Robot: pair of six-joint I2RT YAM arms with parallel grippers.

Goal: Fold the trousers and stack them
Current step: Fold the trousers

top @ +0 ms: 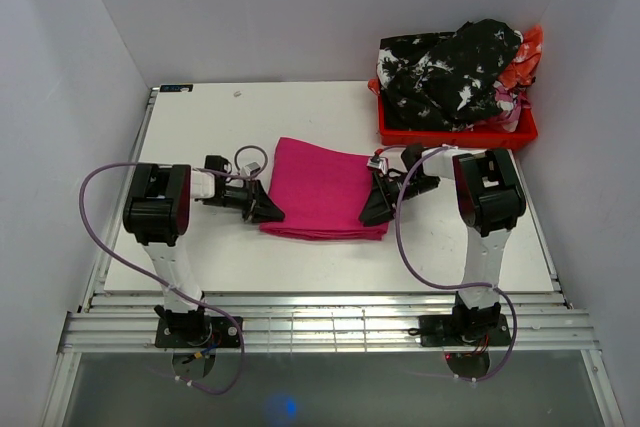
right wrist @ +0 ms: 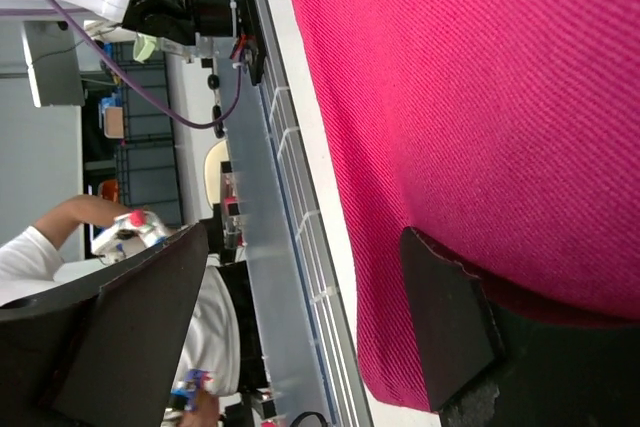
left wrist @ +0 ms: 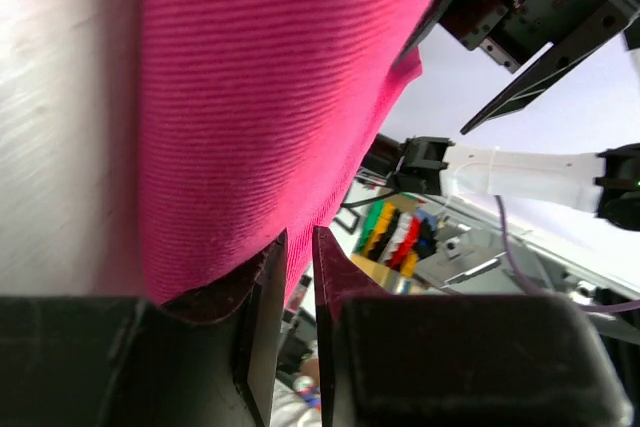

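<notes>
Left pincer (left wrist: 299, 235) narrow at folded trousers (left wrist: 250, 97), grip unclear, right pincer (right wrist: 305, 237) wide opposite; heaped red crate (top: 455, 135) beyond.

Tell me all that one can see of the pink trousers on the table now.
The trousers are plain magenta-pink cloth with a fine ribbed weave, folded into a flat, roughly square packet that lies in the middle of the white table. The left end effector meets their left edge with its jaws nearly closed. The right end effector is open, with one finger against their right edge.
</notes>
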